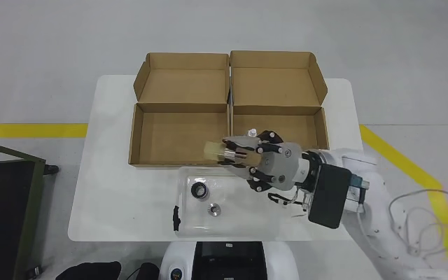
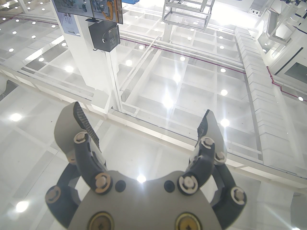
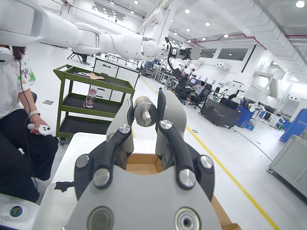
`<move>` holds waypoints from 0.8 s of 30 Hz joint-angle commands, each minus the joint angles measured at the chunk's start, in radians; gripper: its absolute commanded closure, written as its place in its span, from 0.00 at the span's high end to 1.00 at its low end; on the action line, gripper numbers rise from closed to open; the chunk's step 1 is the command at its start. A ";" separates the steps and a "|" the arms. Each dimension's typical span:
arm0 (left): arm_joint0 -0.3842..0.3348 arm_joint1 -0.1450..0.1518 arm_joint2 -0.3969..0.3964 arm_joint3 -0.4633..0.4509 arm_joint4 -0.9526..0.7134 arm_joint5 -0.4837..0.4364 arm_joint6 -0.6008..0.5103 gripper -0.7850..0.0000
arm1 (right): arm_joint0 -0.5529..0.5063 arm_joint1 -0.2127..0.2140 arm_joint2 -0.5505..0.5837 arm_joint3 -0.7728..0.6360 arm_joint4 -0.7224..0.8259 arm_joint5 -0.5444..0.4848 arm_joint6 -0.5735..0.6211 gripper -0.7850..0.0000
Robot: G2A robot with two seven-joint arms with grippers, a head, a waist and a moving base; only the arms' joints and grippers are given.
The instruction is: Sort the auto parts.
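My right end effector [image 3: 145, 108] is clamped on a metal cylinder [image 3: 144, 117] with a short threaded stud. The pads pinch its round flank close to their tips. From above, the cylinder pokes out beyond the fingertips over the near right corner of the left cardboard box [image 1: 150, 136]. The right cardboard box [image 1: 311, 129] lies beside the wrist, and the clear tray [image 1: 234, 220] sits behind the end effector, toward my body. A bearing ring [image 1: 199, 189] and a small round part [image 1: 213, 208] lie in that tray, not yet sorted. My left end effector [image 2: 144, 125] is spread wide, holds nothing and points at the ceiling, well away from the worktop [image 1: 112, 175].

I judge the grip to be the weak point. A smooth round flank held so near the tips could roll or slide out if I swing or tilt. Releasing this close to the corner could let the cylinder strike the box wall and tumble onto the worktop. I am high above the box, so a release from here might make it bounce.
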 commanded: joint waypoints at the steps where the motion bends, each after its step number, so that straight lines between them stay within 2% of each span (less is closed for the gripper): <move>1: 0.000 0.000 0.000 0.000 0.000 0.000 0.000 1.00 | -0.001 0.000 0.010 -0.005 -0.003 0.005 -0.005 0.00; 11: 0.000 0.000 0.000 0.000 0.000 0.000 0.000 1.00 | 0.009 -0.004 0.027 -0.012 0.013 -0.014 -0.011 0.00; 16: 0.000 0.000 0.000 0.000 0.000 0.000 0.000 1.00 | 0.005 -0.006 0.029 -0.017 -0.018 0.012 -0.007 0.00; 24: 0.000 0.000 0.000 0.000 0.000 0.000 0.000 1.00 | -0.032 -0.002 0.044 0.004 -0.046 0.006 0.075 0.00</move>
